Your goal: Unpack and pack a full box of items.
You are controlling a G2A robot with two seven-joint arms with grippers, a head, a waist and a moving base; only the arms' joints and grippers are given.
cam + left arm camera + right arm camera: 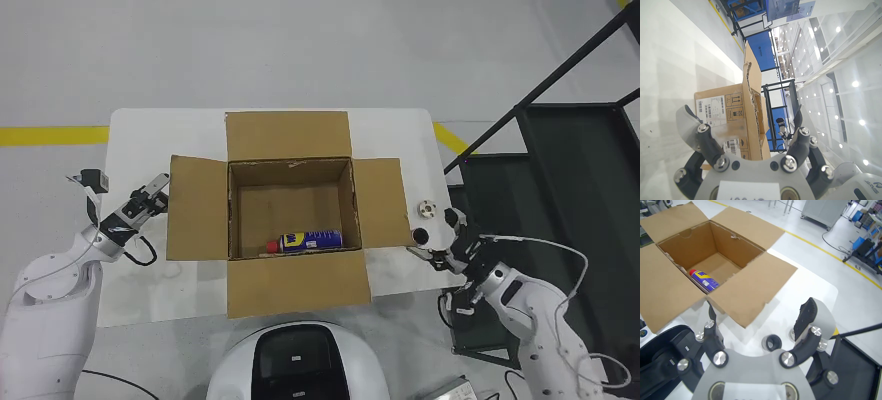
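Inside the open brown cardboard box (290,135), the blue red-capped spray can (306,241) lies along the near wall, cap towards the left arm. It is slightly nearer the right gripper (425,245), which is spread wide and empty, as is the left gripper (155,195).

top: straight down, far | left wrist: close beside box (734,98), seemingly sideways | right wrist: oblique, shares box
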